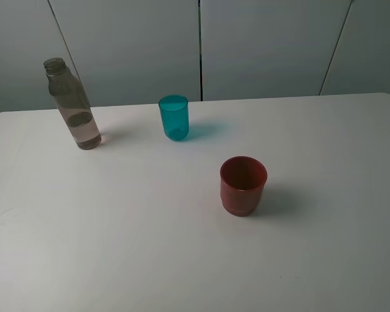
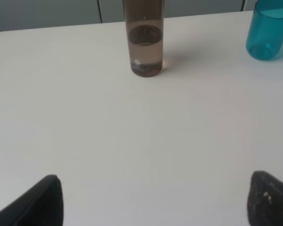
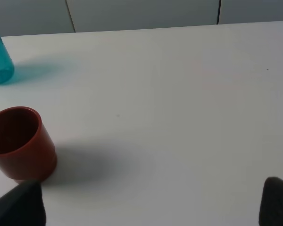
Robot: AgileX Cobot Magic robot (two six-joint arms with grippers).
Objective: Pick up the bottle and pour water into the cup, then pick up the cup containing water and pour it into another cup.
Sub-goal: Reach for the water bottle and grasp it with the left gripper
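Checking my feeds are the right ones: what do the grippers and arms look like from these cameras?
Only fingertips show. The left gripper has two matte black fingertips with rounded ends; the right gripper has the same, dark and blunt. No cables, markings or arm links are visible, and the high camera shows no arm.

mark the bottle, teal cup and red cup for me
bottle [image 1: 77, 110]: exterior high view, middle of the clear body.
teal cup [image 1: 174, 123]: exterior high view, front of the side wall.
red cup [image 1: 240, 200]: exterior high view, outer wall below the rim.
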